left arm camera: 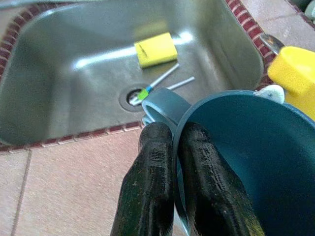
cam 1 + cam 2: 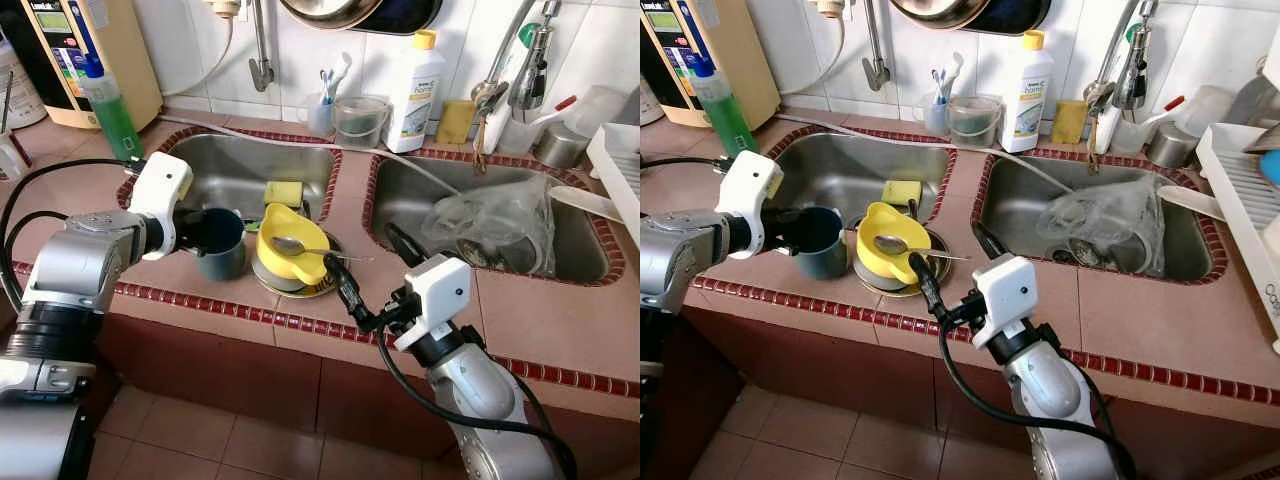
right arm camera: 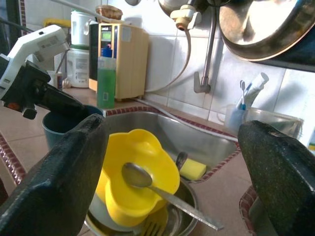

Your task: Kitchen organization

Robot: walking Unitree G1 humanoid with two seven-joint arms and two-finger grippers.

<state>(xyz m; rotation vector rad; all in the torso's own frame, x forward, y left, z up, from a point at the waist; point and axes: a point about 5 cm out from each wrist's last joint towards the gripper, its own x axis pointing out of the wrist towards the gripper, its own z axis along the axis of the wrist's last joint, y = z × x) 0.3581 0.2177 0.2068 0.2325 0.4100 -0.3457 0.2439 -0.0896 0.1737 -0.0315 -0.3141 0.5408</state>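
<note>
1. The left gripper [image 1: 174, 152] is clenched on the rim of a blue mug [image 2: 220, 243]: in the left wrist view one black finger sits inside the rim and the other outside, just beside the mug's handle.
2. The mug stands upright on the tiled counter [image 2: 560, 320], at the front edge of the left sink [image 2: 230, 170], touching or nearly touching a yellow bowl [image 2: 290, 240].
3. The right gripper [image 2: 372, 262] is spread wide, its two fingers apart, held well above the counter strip between the two sinks and pointing toward the yellow bowl.
4. The yellow bowl rests tilted on a stack of dishes in a metal plate [image 2: 310, 288], with a spoon [image 3: 140, 178] lying across it and a fork [image 3: 155, 227] beneath.
5. A yellow sponge [image 1: 156, 48] lies in the left sink, near the drain.
6. A crumpled clear plastic bag [image 2: 490, 225] sits in the right sink [image 2: 400, 205].
7. Along the back wall stand a green soap bottle [image 2: 112, 110], a white bottle with a yellow cap [image 2: 415, 92], and a clear container [image 2: 360, 122].
</note>
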